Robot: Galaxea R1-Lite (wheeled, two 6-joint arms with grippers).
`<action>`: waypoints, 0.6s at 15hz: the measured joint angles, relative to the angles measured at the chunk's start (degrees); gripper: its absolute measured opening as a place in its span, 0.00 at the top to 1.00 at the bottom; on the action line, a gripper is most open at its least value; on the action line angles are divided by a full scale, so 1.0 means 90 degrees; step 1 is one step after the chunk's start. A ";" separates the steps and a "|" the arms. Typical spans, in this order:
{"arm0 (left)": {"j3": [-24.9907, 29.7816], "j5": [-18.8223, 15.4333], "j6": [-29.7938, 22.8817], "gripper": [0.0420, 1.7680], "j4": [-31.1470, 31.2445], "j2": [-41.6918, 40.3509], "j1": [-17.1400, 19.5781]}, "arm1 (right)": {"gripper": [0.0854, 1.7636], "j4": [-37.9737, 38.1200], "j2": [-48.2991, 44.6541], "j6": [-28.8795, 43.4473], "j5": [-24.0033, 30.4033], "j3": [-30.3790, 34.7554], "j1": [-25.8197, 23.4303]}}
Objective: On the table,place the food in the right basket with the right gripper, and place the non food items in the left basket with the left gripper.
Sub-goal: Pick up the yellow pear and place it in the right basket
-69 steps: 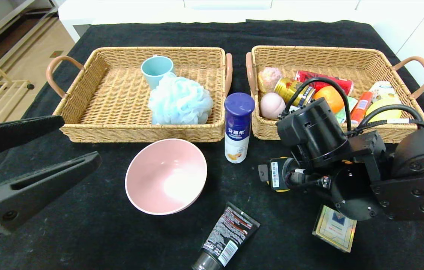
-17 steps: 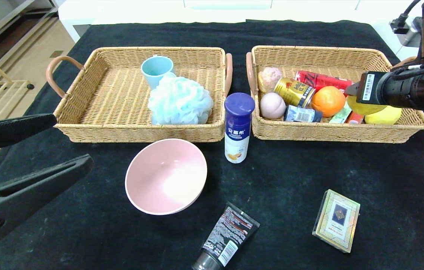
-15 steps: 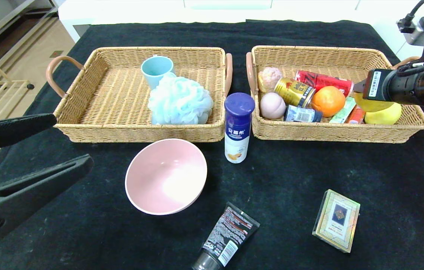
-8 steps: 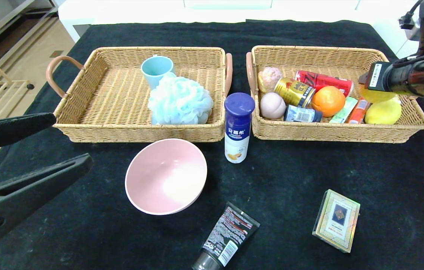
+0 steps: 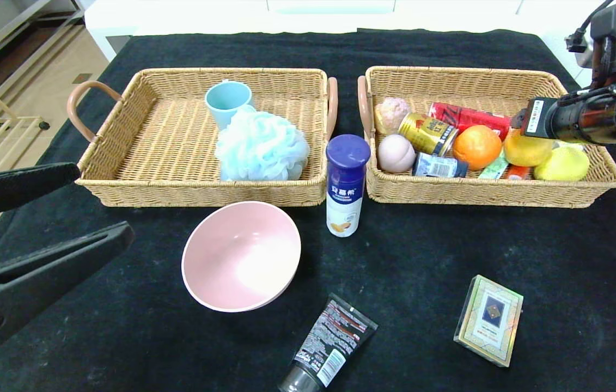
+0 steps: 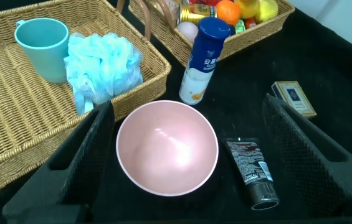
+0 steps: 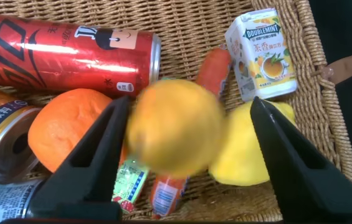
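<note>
My right gripper (image 7: 189,104) is open above the right basket (image 5: 476,193), its arm (image 5: 585,117) reaching in from the right. A blurred yellow fruit (image 7: 176,127) is loose between the spread jaws; it sits beside the orange (image 5: 476,146) in the head view (image 5: 525,149). On the table stand the white bottle (image 5: 346,185) and the pink bowl (image 5: 241,255), with the black tube (image 5: 329,345) and card box (image 5: 488,319) nearer me. My left gripper (image 6: 188,106) is open and empty, hovering left of the bowl (image 6: 166,147), in front of the left basket (image 5: 177,188).
The right basket also holds cans, a Doublemint box (image 7: 260,53), a second yellow fruit (image 5: 561,163) and small packets. The left basket holds a teal cup (image 5: 227,100) and a blue bath puff (image 5: 261,146). The black table (image 5: 422,256) ends at the right.
My right arm lifted the yellow fruit from the table's front right to the right basket. Its jaws have now opened and the fruit has dropped in beside the orange. The left gripper is unmoved.
</note>
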 joint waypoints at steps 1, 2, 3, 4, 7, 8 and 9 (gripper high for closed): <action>0.0000 0.0000 0.0000 0.03 0.0000 -0.0003 0.0000 | 0.18 0.0003 -0.0003 0.0003 0.0003 0.0000 -0.0009; 0.0000 0.0000 -0.0003 0.03 0.0000 -0.0003 0.0000 | 0.16 0.0003 -0.0003 0.0003 0.0003 0.0000 -0.0007; 0.0000 0.0000 -0.0003 0.03 0.0000 -0.0003 0.0000 | 0.15 0.0005 -0.0007 0.0003 0.0003 0.0000 -0.0001; 0.0000 0.0000 -0.0003 0.03 0.0000 -0.0003 0.0000 | 0.13 0.0003 -0.0027 0.0003 0.0009 0.0011 0.0003; 0.0000 0.0000 -0.0003 0.03 0.0005 0.0000 0.0000 | 0.10 0.0003 -0.0206 0.0131 0.0007 0.0153 0.0085; 0.0000 0.0000 0.0000 0.03 0.0007 0.0000 0.0000 | 0.09 0.0007 -0.0321 0.0146 0.0046 0.0256 0.0149; 0.0000 -0.0003 0.0000 0.03 0.0007 0.0003 0.0000 | 0.09 0.0007 -0.0456 0.0150 0.0098 0.0385 0.0232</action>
